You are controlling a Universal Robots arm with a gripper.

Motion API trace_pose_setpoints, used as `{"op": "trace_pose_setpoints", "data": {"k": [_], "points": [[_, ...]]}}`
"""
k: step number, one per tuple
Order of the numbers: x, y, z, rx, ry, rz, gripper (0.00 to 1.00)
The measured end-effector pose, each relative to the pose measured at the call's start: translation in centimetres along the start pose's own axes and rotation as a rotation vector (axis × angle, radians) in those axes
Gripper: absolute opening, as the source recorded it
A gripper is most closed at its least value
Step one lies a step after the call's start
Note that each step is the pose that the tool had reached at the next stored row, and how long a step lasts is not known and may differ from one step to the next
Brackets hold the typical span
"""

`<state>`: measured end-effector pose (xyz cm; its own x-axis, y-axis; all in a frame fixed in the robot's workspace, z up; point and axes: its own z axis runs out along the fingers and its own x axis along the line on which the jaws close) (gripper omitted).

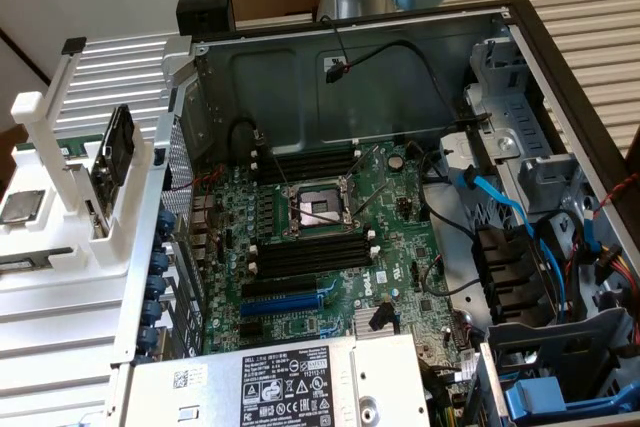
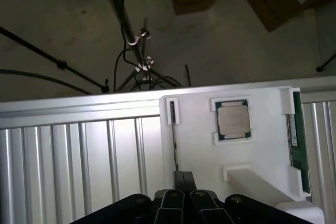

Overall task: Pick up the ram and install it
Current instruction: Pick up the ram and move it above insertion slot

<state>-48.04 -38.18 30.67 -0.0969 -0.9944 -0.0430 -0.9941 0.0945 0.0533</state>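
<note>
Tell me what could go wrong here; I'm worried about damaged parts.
The ram stands on edge in a slot of the white holder, off to one side of the gripper; a skewed grasp could jam or scrape it. The bare processor lies in a nearby recess, where a stray descent might hit it. A black cable loops beside the memory slots and could snag.

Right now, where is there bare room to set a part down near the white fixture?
Bare: the ribbed tabletop bordering the white fixture, and the fixture's flat between the CPU and the ram. Crowded: the cables beside the motherboard.
</note>
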Motion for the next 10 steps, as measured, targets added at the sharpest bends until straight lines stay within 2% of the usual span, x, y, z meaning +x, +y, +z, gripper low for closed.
{"op": "trace_pose_setpoints", "data": {"k": [5,6,10], "points": [[0.0,-0.48,0.81,-0.0012,0.0013,-0.021,0.1],[0.1,-0.75,1.5,-0.0018,0.0021,-0.039,0.1],[0.4,-0.92,2.21,-0.0026,0.0031,-0.057,0.1]]}}
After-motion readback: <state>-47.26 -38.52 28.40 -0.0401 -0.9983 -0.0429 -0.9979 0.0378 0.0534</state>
